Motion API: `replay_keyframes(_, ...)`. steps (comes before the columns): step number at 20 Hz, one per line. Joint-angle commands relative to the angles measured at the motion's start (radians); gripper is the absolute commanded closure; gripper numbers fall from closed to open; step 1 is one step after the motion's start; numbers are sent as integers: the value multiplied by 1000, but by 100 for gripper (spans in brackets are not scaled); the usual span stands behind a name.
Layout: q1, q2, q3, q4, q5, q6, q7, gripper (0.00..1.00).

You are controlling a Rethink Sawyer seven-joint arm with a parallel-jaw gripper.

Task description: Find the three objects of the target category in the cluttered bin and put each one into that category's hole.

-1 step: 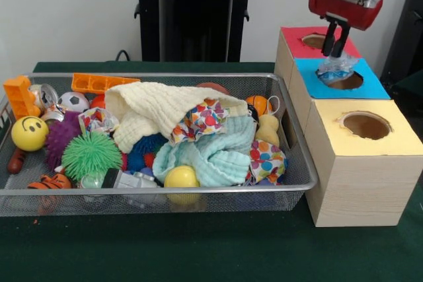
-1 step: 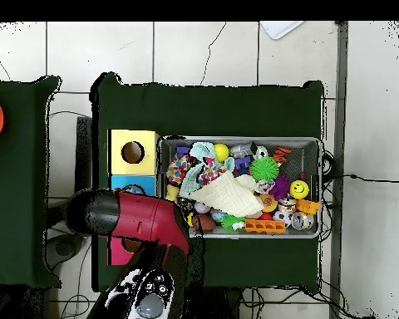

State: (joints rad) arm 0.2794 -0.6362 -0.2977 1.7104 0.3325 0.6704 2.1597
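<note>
The pincer (image 1: 335, 39) is hanging above the blue-topped box (image 1: 370, 87), directly over its round hole (image 1: 345, 81). Its two dark fingers (image 1: 342, 39) are standing close together and are closed on a piece of crinkled clear plastic (image 1: 336, 69), which is dangling from the fingertips with its lower end at the far left part of the blue hole.

The blue-topped box is sitting between a red-topped box (image 1: 296, 44) and a yellow-topped box (image 1: 390, 140), all three in one row on the green bench (image 1: 198, 249), just beside the wire bin (image 1: 158, 189).

The bin is holding a cream cloth (image 1: 155, 110) draped over a light blue cloth (image 1: 218, 156), with a green spiky ball (image 1: 91, 155), a yellow smiley ball (image 1: 29, 133) and a small soccer ball (image 1: 73, 101) among the clutter.

In the overhead view, the red arm (image 2: 145, 220) is covering most of the blue-topped box, and the pincer is hidden beneath it.
</note>
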Motion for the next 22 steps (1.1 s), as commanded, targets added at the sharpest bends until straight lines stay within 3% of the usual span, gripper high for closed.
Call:
replay_keyframes(1, 12, 63, 76, 48, 65, -30, 264, 100)
replay_keyframes(6, 17, 87, 84, 44, 87, -52, 254, 100)
replay_keyframes(7, 21, 91, 76, 41, 89, -57, 257, 0)
replay_keyframes(17, 29, 104, 52, 20, 80, -13, 249, 0)
replay_keyframes(22, 21, 54, 11, 10, 51, 70, 231, 0)
